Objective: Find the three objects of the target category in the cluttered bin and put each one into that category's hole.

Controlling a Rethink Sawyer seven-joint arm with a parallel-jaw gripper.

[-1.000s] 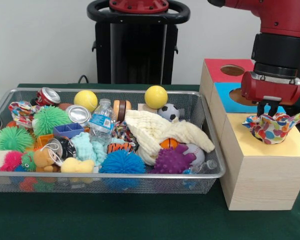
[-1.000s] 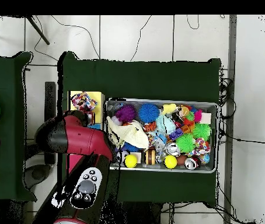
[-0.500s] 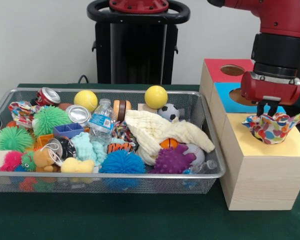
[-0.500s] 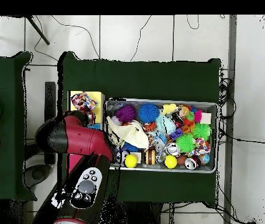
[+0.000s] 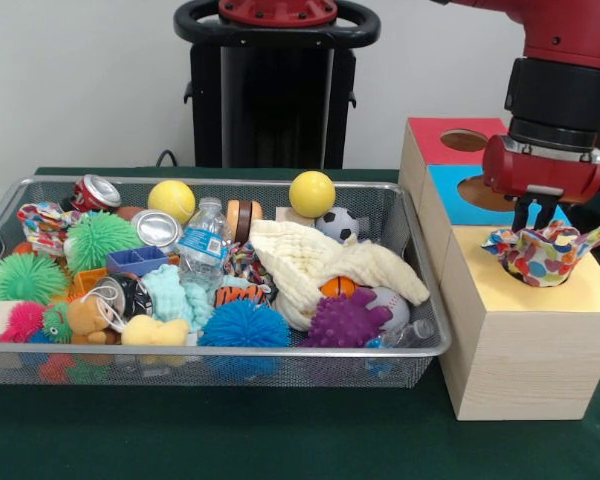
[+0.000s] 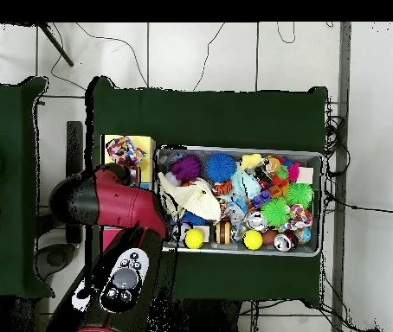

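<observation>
Green cloth (image 5: 230,440) covers the table, and on it stand a wire bin (image 5: 210,350) full of toys and a wooden box (image 5: 510,350) with a red, a blue and a yellow top. Over the yellow top hangs the claw (image 5: 533,215) of the red arm (image 5: 565,90); its dark tips reach down just above a bright spotted cloth (image 5: 545,252). That cloth is bunched up in the hole of the yellow top, with its ruffled edges sticking out all round, right below the claw. Whether the tips touch the cloth or stand a little clear of it I cannot tell, nor whether they are spread or closed.

Behind the claw, farther back on the box, lie the blue top with its hole (image 5: 485,195) and the red top with its hole (image 5: 464,141). Off to the claw's side, well apart, the bin holds a cream cloth (image 5: 320,265), a second spotted cloth (image 5: 42,225) at the far corner, two yellow balls (image 5: 311,193), a water bottle (image 5: 202,240), a purple spiky ball (image 5: 345,322) and a blue spiky ball (image 5: 245,325).

From above, the arm (image 6: 113,203) hides the claw; the spotted cloth (image 6: 124,151) shows on the box beside the bin (image 6: 317,203).
</observation>
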